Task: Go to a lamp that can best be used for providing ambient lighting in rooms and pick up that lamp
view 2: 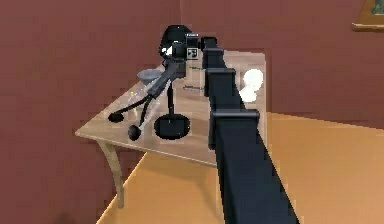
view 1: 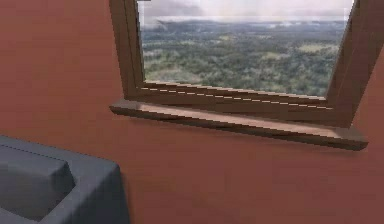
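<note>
— Lamp (view 2: 172,127) stands on the wooden table (view 2: 100,132), with a black dome shade over a thin stem and a round base. Where would you take it?
— By the stem (stiff, I'd guess, and narrow). The base looks weighty, so it may tip when lifted.
— And the gripper (view 2: 127,123)?
— Near the lamp, above the tabletop. I cannot tell whether it holds anything.

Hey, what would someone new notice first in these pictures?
A dark arm runs up the arm side view's middle toward a black desk lamp on a wooden table. In the forward view, a wood-framed window in a red-brown wall looks out over green hills.
</note>
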Controlling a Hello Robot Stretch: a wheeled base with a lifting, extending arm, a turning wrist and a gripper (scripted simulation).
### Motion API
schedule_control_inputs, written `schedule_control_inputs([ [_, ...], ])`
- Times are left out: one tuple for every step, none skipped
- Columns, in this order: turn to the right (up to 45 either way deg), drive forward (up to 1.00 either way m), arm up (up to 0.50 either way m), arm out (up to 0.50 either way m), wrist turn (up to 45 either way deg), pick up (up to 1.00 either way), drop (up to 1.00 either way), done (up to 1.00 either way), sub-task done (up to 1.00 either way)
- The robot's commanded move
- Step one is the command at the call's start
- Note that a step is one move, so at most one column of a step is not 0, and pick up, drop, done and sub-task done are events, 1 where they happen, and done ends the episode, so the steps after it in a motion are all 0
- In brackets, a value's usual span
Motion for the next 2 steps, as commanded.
schedule_control_inputs([
  [0.0,0.0,0.0,0.0,45.0,0.0,0.0,0.0,0.0],
  [0.0,0.0,0.0,0.0,45.0,0.0,0.0,0.0,0.0],
])
